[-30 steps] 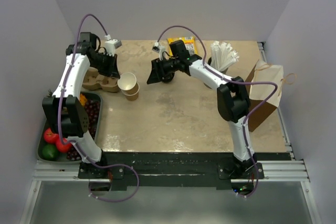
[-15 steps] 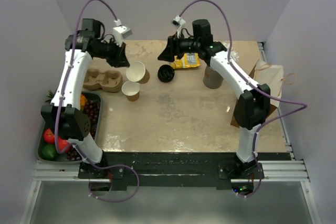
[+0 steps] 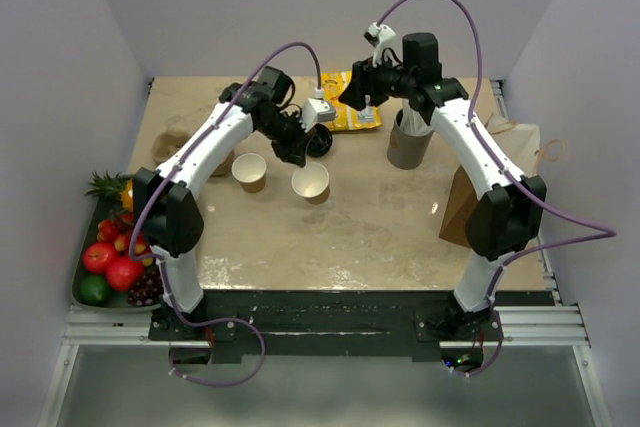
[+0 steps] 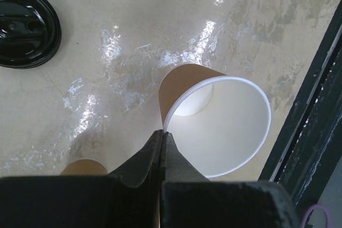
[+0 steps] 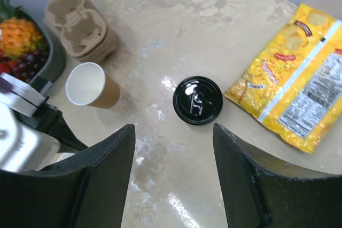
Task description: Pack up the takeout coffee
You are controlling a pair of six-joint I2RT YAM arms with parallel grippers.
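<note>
Top external: two paper cups [image 3: 249, 171] [image 3: 311, 183], one black lid [image 3: 322, 144]

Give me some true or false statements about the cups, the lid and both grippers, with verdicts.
1. The left gripper pinches the rim of a paper cup. True.
2. The right gripper holds the black lid. False: it is open and empty; the lid lies on the table.
3. The other cup wears a lid. False: it is open.
4. A yellow snack bag lies beside the lid. True.
</note>
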